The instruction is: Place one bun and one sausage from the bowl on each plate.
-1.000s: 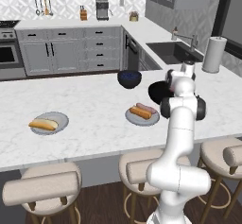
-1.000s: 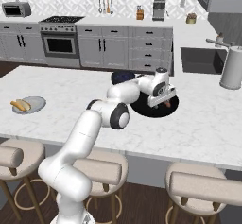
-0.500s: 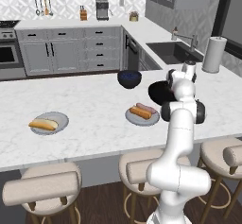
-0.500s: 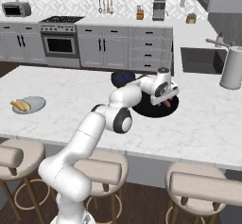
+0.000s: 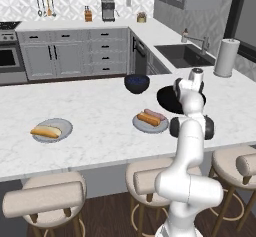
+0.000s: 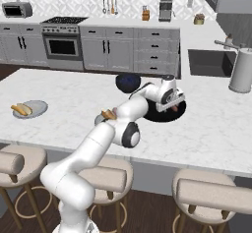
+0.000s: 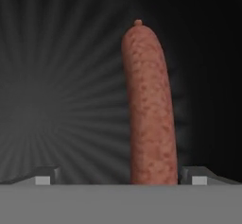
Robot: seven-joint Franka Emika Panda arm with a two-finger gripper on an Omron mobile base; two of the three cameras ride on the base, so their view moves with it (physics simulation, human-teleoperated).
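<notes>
**Robot arm reaching into the black bowl for the last sausage**

A white marble counter (image 5: 100,116) is stretching across the middle of both base views. The white arm is rising from the lower right of the left base view and bending down over the black bowl (image 5: 167,98), which is sitting right of centre on the counter. In the right base view the gripper (image 6: 173,101) is dipping into the bowl (image 6: 179,111) at centre right.

Two grey plates are lying on the counter. The near plate (image 5: 139,125), at the centre of the left base view, is carrying a bun (image 5: 148,118) and a sausage (image 5: 155,114) side by side. The far plate (image 5: 65,129), at centre left, is carrying a bun (image 5: 46,131) alone. A dark blue bowl (image 5: 137,83) is standing just above centre.

In the hand view the remaining sausage (image 7: 150,109) is lying against the bowl's dark floor, running from the bottom edge up to the upper middle. The fingertips (image 7: 42,178) are standing wide apart at the bottom corners, and the sausage is sitting close to the right one.

The step appears to be grasping this sausage. Doing it well probably means shifting toward the right of the hand view until the sausage is centred between the jaws, then closing across its width near mid-length, so it is not rolling out or tipping on the way to the far plate.
</notes>
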